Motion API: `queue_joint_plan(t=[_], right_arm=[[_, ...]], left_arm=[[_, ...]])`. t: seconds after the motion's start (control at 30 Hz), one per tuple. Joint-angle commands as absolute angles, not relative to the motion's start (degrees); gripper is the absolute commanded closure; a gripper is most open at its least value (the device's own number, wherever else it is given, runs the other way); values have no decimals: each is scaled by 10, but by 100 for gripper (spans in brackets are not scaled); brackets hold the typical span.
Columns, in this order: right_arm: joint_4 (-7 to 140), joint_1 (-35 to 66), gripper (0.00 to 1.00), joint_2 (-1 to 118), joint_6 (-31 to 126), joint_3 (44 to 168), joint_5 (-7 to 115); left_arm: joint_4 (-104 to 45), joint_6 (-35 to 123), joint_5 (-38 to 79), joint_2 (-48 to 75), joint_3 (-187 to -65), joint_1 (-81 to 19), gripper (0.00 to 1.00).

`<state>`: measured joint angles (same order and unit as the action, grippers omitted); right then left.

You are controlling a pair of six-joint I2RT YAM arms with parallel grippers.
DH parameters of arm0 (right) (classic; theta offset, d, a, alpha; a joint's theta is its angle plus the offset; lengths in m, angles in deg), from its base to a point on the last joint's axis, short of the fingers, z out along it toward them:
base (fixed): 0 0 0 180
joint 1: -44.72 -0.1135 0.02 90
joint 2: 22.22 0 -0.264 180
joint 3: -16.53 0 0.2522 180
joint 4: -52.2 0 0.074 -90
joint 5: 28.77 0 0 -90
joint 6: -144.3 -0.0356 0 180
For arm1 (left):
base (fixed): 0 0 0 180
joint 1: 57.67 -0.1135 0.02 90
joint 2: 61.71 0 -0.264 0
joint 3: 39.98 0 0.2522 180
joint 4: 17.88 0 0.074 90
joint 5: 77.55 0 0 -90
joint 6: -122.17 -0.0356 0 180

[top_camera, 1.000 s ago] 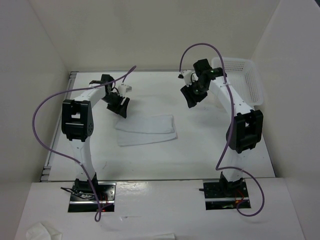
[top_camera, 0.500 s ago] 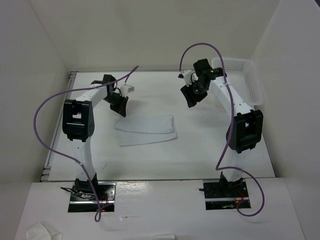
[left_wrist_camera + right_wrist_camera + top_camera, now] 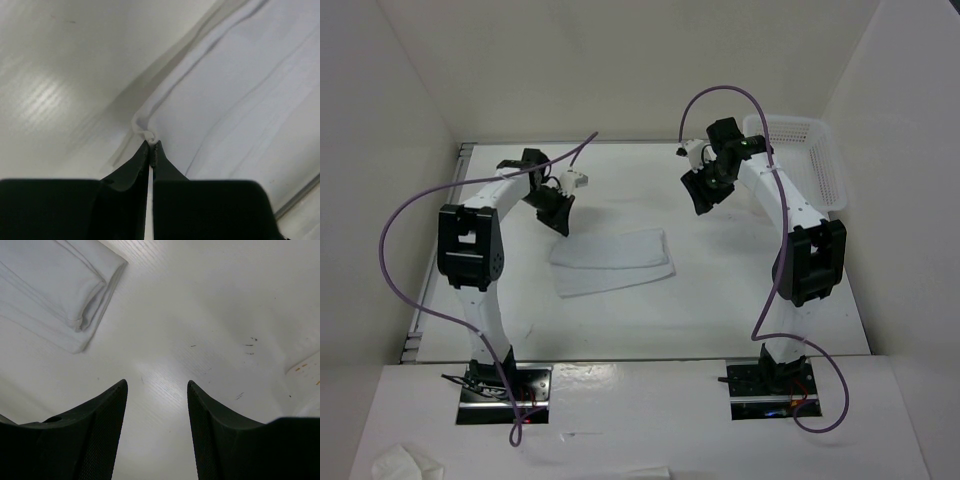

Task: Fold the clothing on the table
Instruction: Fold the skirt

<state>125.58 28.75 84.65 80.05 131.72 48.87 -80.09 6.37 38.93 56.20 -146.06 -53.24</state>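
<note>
The clothing (image 3: 612,260) lies folded into a flat white strip in the middle of the table (image 3: 720,300). My left gripper (image 3: 558,222) is down at its far left corner. In the left wrist view the gripper (image 3: 152,143) is shut, with a small pinch of the clothing's (image 3: 235,90) edge caught at its tips. My right gripper (image 3: 705,195) hangs above the table to the right of the clothing, apart from it. Seen from the right wrist, the gripper (image 3: 156,385) is open and holds nothing, and the folded end of the clothing (image 3: 55,285) lies at the upper left.
A white mesh basket (image 3: 810,150) stands at the table's far right corner, behind the right arm. A crumpled white wad (image 3: 405,465) lies on the near shelf at the bottom left. White walls close in the table on three sides.
My left gripper has closed from wide open onto the clothing's far left corner, and the left arm has shifted slightly. The right arm has not moved, but the clothing's left end has shifted slightly toward the near side.
</note>
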Motion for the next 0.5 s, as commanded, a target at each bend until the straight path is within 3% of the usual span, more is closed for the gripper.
queue_joint_plan(t=[0.0, 0.47], right_arm=[[1237, 290, 43, 827, 796, 1314, 483], [1237, 290, 43, 850, 796, 1351, 482]], left_arm=[[-843, 13, 427, 491, -1442, -530, 99], [-1039, -150, 523, 415, -1380, -485, 87]])
